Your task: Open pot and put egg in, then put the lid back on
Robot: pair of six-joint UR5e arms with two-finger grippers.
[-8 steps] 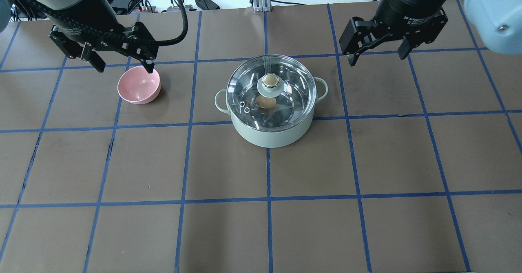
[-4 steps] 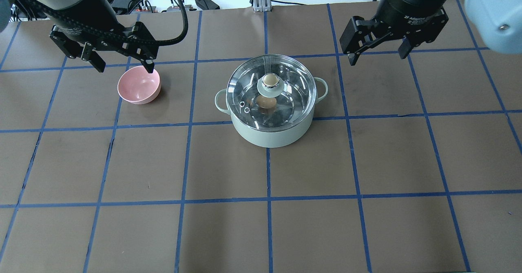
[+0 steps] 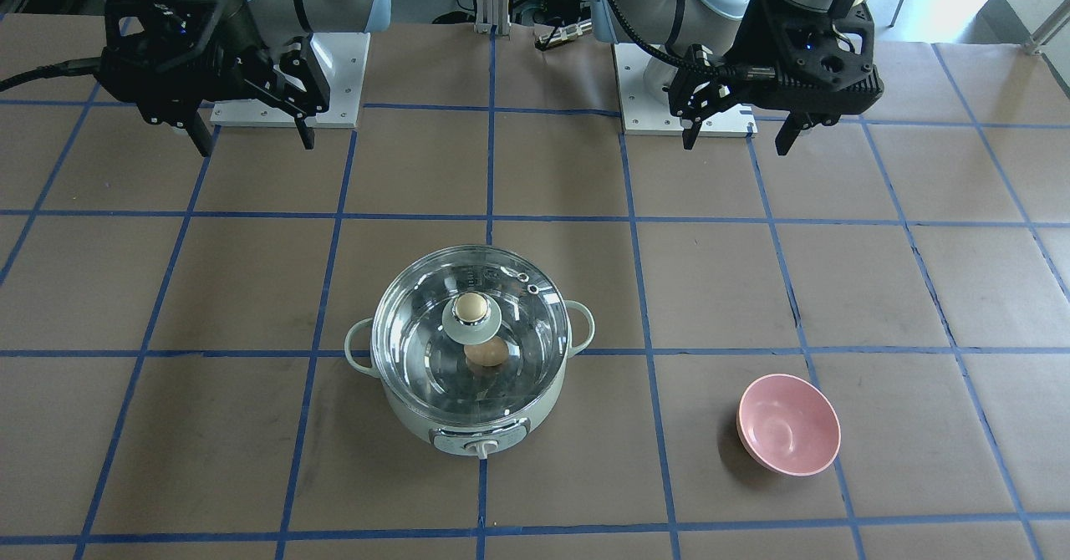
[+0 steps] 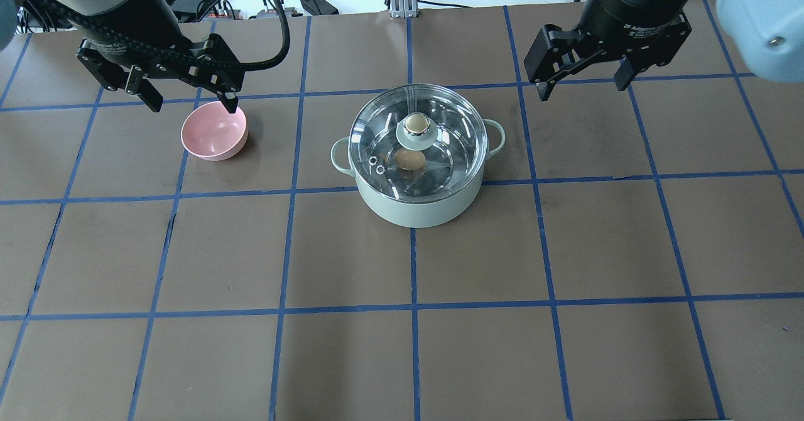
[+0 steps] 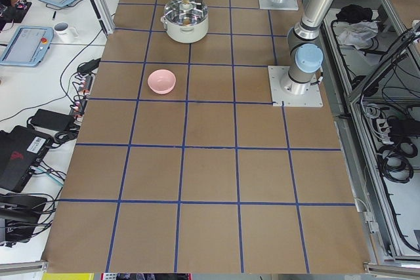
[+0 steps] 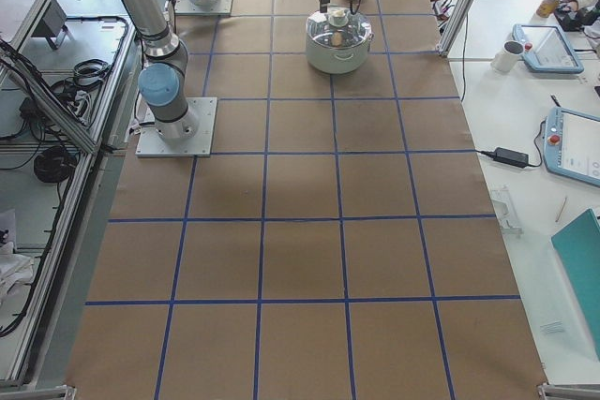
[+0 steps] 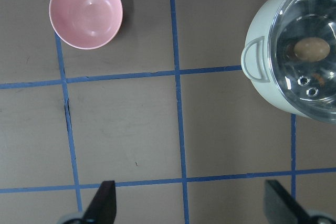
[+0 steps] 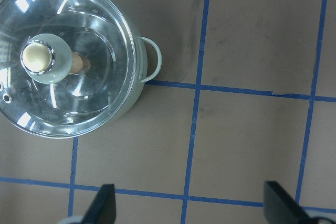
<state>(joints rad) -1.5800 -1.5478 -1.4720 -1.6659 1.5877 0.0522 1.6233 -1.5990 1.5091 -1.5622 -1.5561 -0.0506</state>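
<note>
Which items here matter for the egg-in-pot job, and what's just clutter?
Job: pot; lid, seated on it; egg, inside under the glass.
Lying about: empty pink bowl; mug on the side desk.

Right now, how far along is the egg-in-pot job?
Done: the egg lies inside the pot, and the lid sits on the pot's rim. In hand: nothing; the left gripper and right gripper hang open and empty, apart from the pot. Left: nothing visible; the pink bowl is empty.

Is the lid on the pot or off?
On: the lid covers the pot, level on its rim, with the egg showing through it.
</note>
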